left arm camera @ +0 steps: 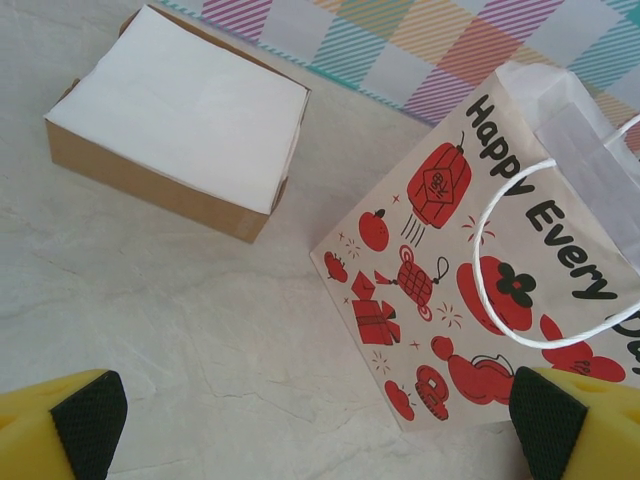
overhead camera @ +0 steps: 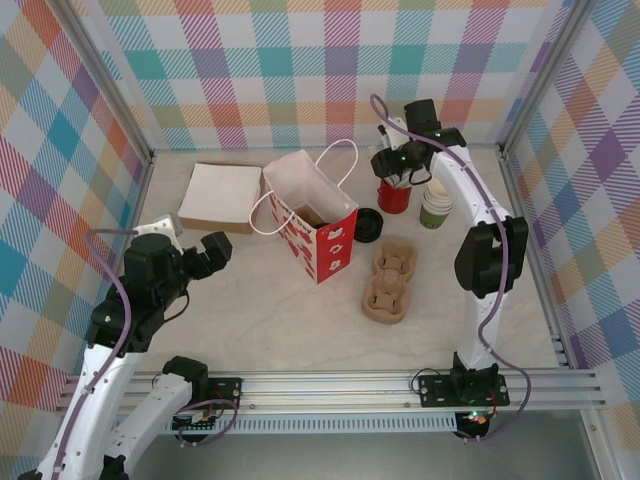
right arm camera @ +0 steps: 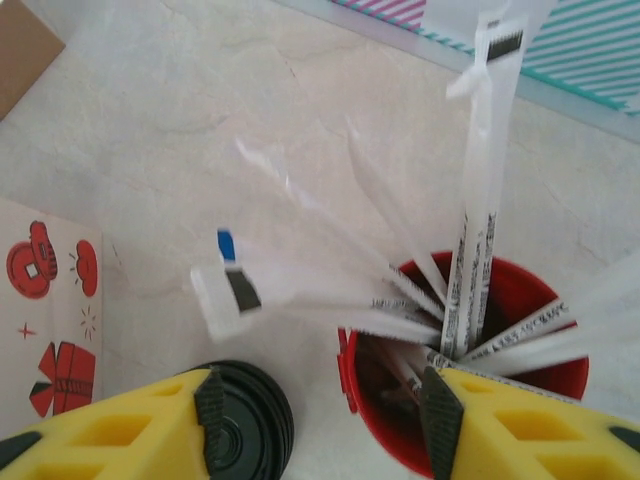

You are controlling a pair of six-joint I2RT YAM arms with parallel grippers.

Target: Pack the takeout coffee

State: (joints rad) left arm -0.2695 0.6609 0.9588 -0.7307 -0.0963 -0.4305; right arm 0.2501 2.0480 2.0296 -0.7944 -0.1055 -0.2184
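Showing as little more than a dark patch low inside the one open red paper bag (overhead camera: 330, 245), the takeout coffee (overhead camera: 314, 214) sits well left of the right gripper (right arm camera: 322, 405) and just ahead-right of the left gripper (left arm camera: 320, 435), too shadowed to make out its green cup or lid. Right jaws stand partly apart, clamping nothing, above one red cup (right arm camera: 365, 400) of wrapped stirrers (right arm camera: 470, 270) too overlapped to count, with one ribbed black lid (right arm camera: 250, 420) just beside the left finger; left jaws gape wide and empty. Farther out are one stack of green cups (overhead camera: 436, 205) just right of the right gripper, one two-cup pulp carrier back toward its base, and one white-topped brown box (left arm camera: 180, 110) straight ahead of the left gripper.
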